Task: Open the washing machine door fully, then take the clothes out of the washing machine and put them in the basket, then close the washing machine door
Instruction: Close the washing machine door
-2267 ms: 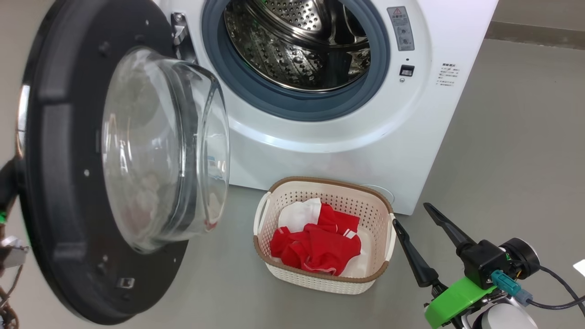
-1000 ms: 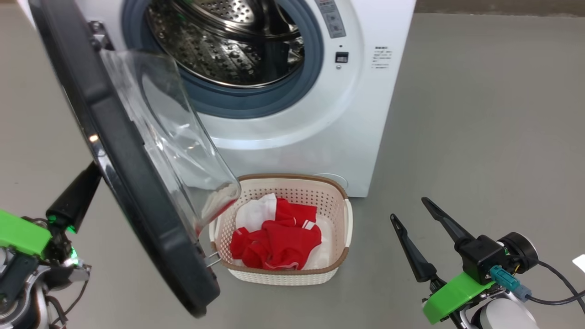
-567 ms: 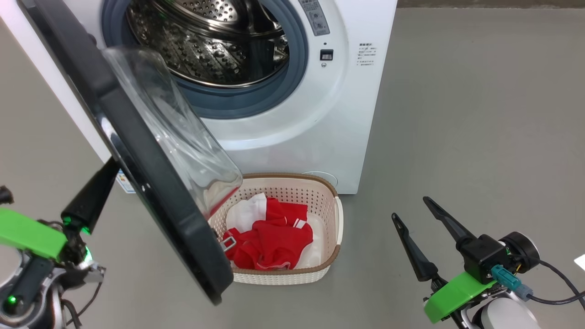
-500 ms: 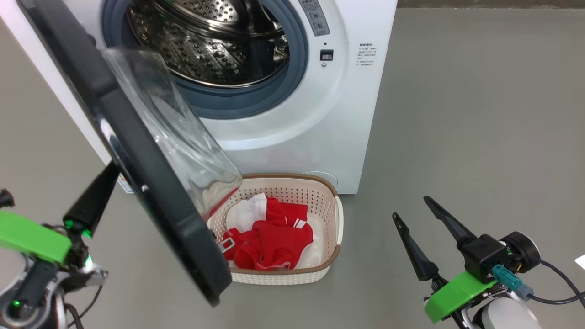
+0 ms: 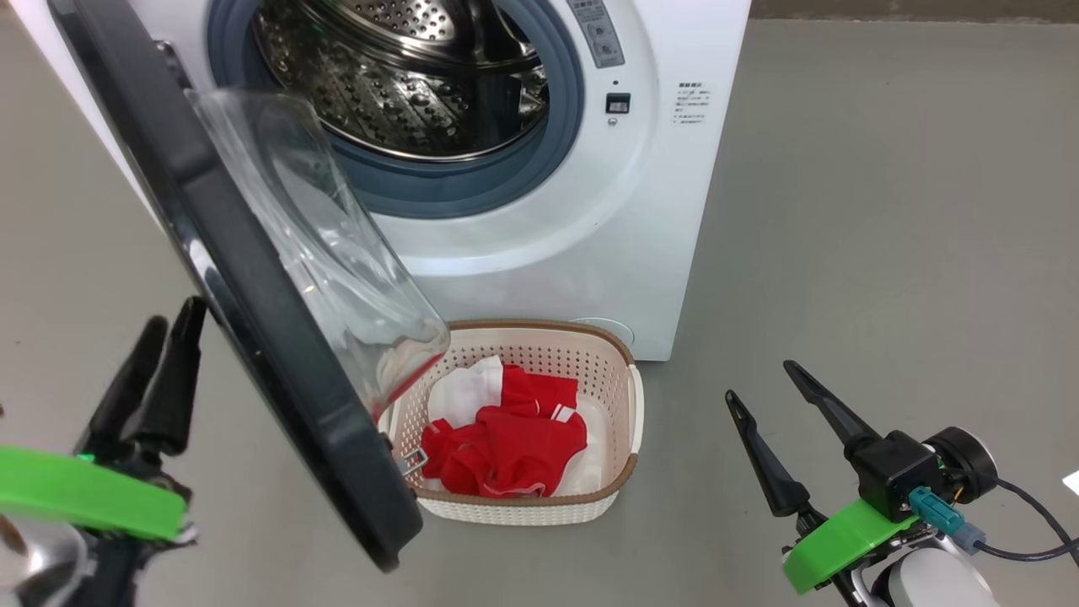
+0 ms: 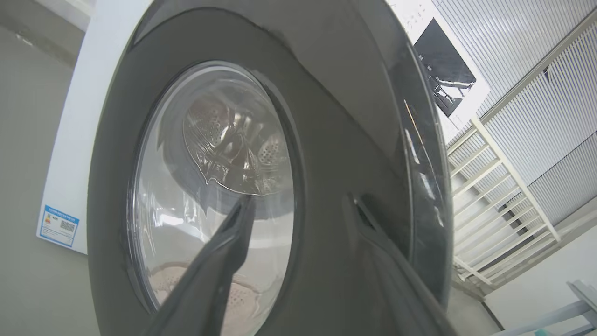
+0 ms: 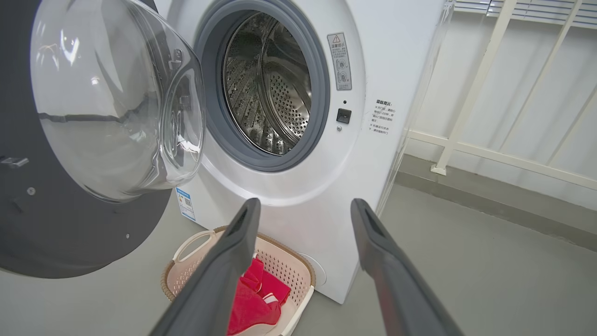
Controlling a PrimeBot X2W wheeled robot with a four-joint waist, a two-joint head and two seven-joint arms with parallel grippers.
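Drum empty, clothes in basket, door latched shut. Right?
Not the door. The washing machine door is not latched: it stands open, swung out from the machine's front, as the head view shows. The rest holds: the drum is empty and the clothes lie in the basket.

clothes (image 5: 506, 447) in basket (image 5: 524, 511), before washing machine (image 5: 590, 278), door (image 5: 278, 354) at left

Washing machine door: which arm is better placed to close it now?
Left, probably. The left gripper sits open just behind the outer face of the washing machine door, the side to push. The right gripper hangs open past the basket, facing the door's inner side, so it would have to reach around.
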